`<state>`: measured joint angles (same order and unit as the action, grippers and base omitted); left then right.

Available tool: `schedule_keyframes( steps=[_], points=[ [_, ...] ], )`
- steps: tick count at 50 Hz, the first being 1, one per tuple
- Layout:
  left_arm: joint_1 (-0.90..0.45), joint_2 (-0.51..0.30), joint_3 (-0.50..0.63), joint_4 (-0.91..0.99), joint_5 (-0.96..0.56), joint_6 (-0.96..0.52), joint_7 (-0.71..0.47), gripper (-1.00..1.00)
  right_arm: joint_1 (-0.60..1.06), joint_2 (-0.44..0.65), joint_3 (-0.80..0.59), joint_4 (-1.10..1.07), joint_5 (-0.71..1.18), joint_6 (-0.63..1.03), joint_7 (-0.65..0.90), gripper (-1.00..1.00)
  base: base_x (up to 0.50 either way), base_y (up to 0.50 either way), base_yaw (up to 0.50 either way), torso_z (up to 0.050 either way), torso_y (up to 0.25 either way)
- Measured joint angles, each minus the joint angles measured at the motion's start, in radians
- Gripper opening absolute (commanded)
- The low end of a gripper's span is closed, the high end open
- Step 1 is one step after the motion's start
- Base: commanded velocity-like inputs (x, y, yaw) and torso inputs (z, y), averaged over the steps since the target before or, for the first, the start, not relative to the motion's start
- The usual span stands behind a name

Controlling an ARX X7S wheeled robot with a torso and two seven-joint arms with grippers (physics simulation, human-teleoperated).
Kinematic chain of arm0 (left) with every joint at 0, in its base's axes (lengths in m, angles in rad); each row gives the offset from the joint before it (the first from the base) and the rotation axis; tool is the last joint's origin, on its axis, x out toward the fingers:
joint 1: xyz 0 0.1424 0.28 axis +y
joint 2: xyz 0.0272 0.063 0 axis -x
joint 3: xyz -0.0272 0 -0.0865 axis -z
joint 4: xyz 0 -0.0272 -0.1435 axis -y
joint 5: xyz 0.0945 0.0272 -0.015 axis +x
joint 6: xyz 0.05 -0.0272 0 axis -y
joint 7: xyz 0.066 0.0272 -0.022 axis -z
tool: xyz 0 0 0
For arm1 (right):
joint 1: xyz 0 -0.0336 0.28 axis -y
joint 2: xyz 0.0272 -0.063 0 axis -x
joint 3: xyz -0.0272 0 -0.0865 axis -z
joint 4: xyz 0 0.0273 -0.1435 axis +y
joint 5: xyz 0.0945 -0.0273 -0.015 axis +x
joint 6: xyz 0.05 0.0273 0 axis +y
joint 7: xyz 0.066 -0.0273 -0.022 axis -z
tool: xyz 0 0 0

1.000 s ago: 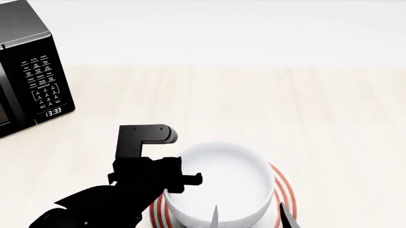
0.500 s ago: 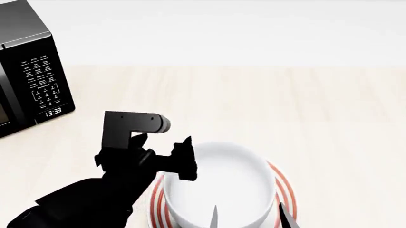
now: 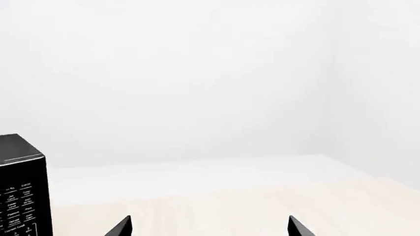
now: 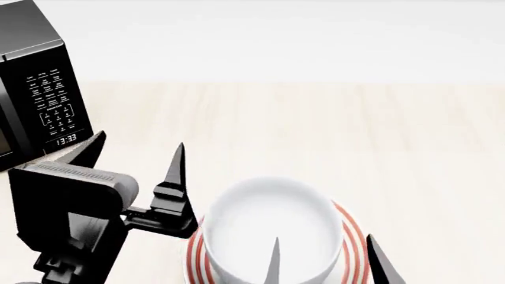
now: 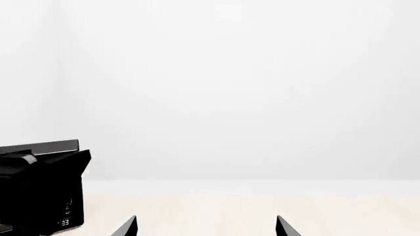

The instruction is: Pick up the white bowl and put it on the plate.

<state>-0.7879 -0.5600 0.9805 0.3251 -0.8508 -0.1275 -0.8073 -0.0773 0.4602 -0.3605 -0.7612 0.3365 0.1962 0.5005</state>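
Observation:
The white bowl (image 4: 272, 228) sits inside the plate (image 4: 353, 242), whose red rings show around it, near the front of the table in the head view. My left gripper (image 4: 134, 155) is open and empty, raised to the left of the bowl with its fingers pointing away from me; it holds nothing in the left wrist view (image 3: 208, 227). My right gripper (image 4: 323, 260) is open, its two fingertips showing at the front edge over the bowl and the plate's right side; the right wrist view (image 5: 204, 226) shows nothing between them. Neither wrist view shows the bowl or the plate.
A black microwave (image 4: 35, 89) with a keypad stands at the far left of the light wooden table (image 4: 379, 136); it also shows in the left wrist view (image 3: 19, 191) and the right wrist view (image 5: 39, 187). A white wall lies behind.
My left gripper has let go of the bowl's left rim, lifted and swung left, away from it, its fingers now pointing away. The bowl stays on the plate.

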Motion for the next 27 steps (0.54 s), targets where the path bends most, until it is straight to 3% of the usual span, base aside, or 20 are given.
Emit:
schedule_keyframes(
  steps=[21, 27],
  points=[
    [0.114, -0.197, 0.012, 0.403, 0.142, -0.004, -0.200, 1.00, 0.024, 0.050, 0.012, -0.215, 0.006, 0.102, 0.066, 1.00, 0.00, 0.00, 0.00, 0.000, 0.000],
    [0.148, -0.234, 0.012, 0.478, 0.154, 0.014, -0.230, 1.00, 0.072, 0.132, -0.055, -0.253, 0.025, 0.085, 0.161, 1.00, 0.00, 0.00, 0.00, 0.000, 0.000]
  ],
)
